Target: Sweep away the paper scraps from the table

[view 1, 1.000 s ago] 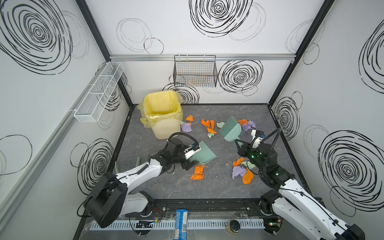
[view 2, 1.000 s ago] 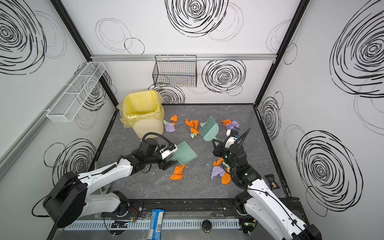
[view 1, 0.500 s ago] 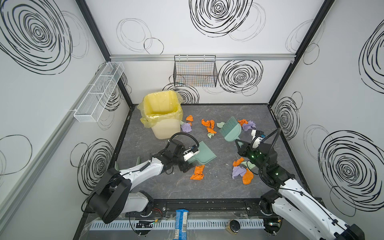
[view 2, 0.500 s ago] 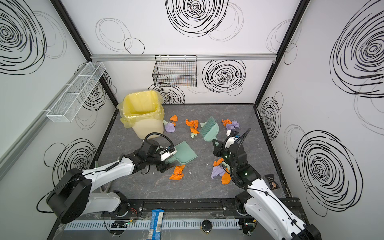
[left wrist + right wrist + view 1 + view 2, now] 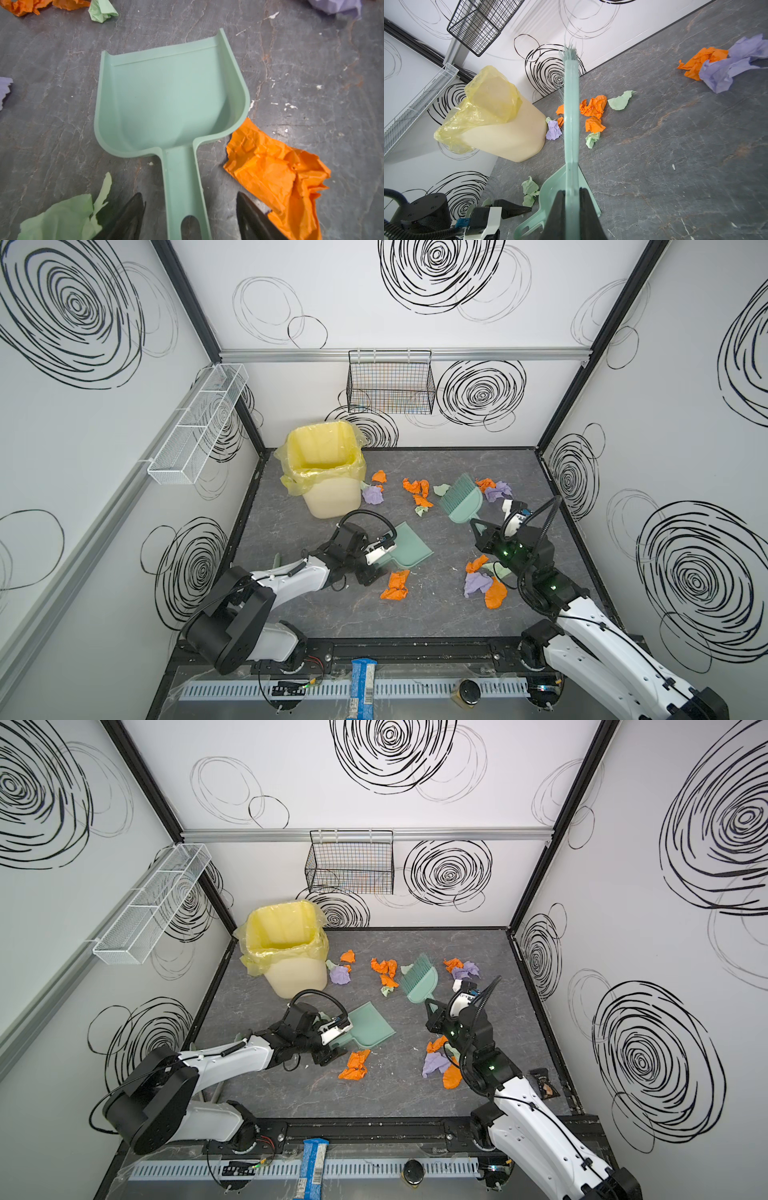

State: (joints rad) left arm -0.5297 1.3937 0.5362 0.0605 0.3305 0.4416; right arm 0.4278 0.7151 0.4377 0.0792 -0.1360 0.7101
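Left wrist view: left gripper point(image 5: 189, 195) is hovering spread astride the dustpan point(image 5: 170, 93) handle, wanting centring before squeezing, right gripper point(image 5: 572, 192) pinching the brush point(image 5: 571, 104).

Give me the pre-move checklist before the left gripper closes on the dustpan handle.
1. Left gripper jaws open, astride the dustpan handle: ok.
2. Gaps between fingers and handle free of paper: ok; orange scrap and green scrap lie outside.
3. Dustpan empty, flat on the table: ok.
4. Right gripper shut on the brush: ok.
5. Bin upright, mouth open: ok.
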